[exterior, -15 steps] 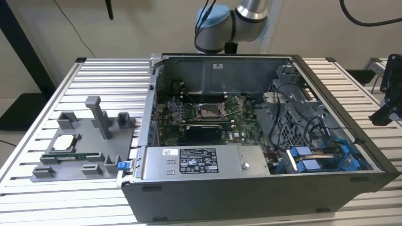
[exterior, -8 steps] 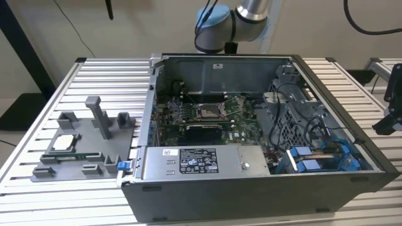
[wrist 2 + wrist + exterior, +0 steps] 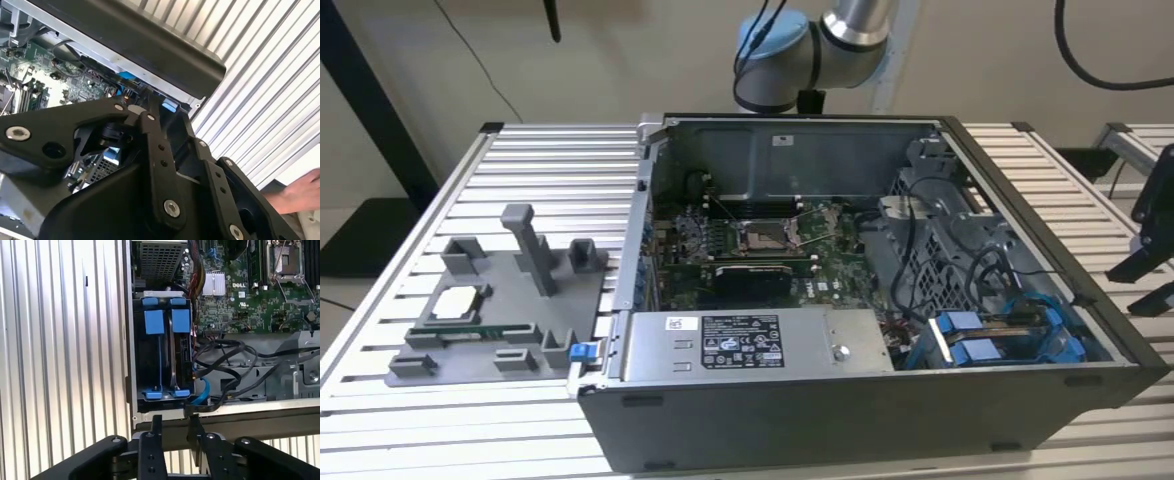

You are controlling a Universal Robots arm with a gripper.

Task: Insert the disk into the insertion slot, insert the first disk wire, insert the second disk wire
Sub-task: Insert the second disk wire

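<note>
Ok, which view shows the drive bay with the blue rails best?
The first wrist view: it looks straight into the drive bay, blue rails and nearby cables plain. The exterior view shows it small, at a slant, in the case's corner. In the second wrist view a black linkage hides most of it.

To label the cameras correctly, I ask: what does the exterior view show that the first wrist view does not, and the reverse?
Exterior view: the grey parts tray on the exterior view's left, the arm's blue-capped joint. First wrist view: the gripper, fingers apart and empty, by the case edge. Both: the insertion slot with blue rails, and the green motherboard.
</note>
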